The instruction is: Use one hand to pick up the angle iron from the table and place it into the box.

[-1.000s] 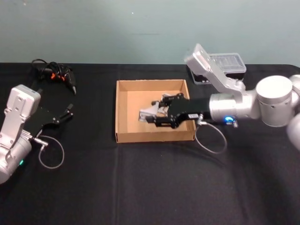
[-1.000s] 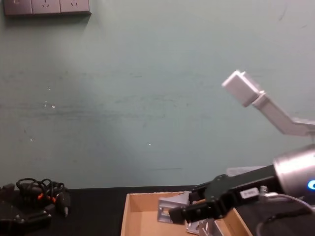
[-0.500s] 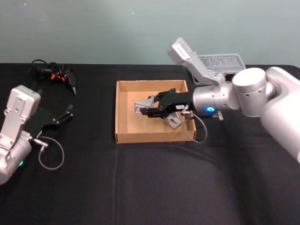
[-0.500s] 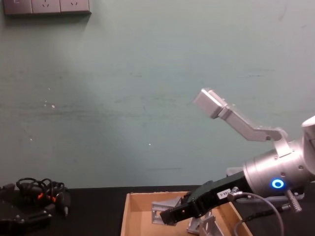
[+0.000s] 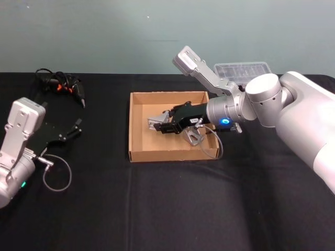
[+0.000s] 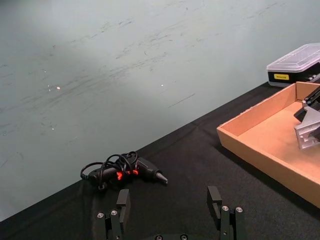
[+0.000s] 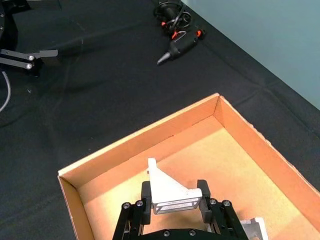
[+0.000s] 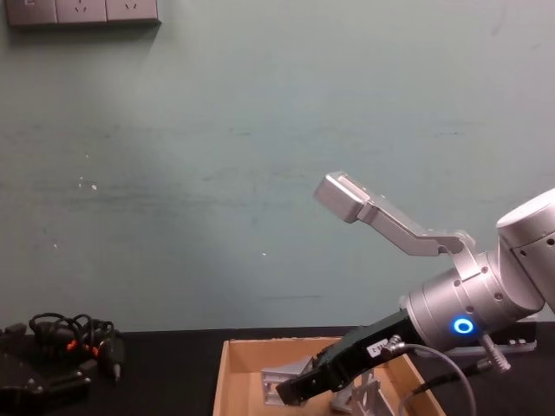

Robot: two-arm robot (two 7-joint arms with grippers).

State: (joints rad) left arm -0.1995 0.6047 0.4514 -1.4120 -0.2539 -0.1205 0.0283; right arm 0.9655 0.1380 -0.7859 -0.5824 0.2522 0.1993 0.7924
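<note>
Angle iron [image 7: 170,192] clamped in right claw [image 7: 173,199] over box [image 7: 110,160], left claw [image 6: 171,210] apart, parked.

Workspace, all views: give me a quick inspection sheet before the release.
Surface: black table, matte.
Job's things: box mid-table; one angle iron held over its floor, a second angle iron lying in the box near its right wall.
Clutter: black tool with orange marks at the far left; clear-lidded case behind the box.
End effectors: right end effector inside the box, shut on the held angle iron; left end effector open, parked at the left over bare table.
Cables: tangled cord on the tool; wire loop by the left arm.
Surroundings: teal wall; wall sockets at upper left.
</note>
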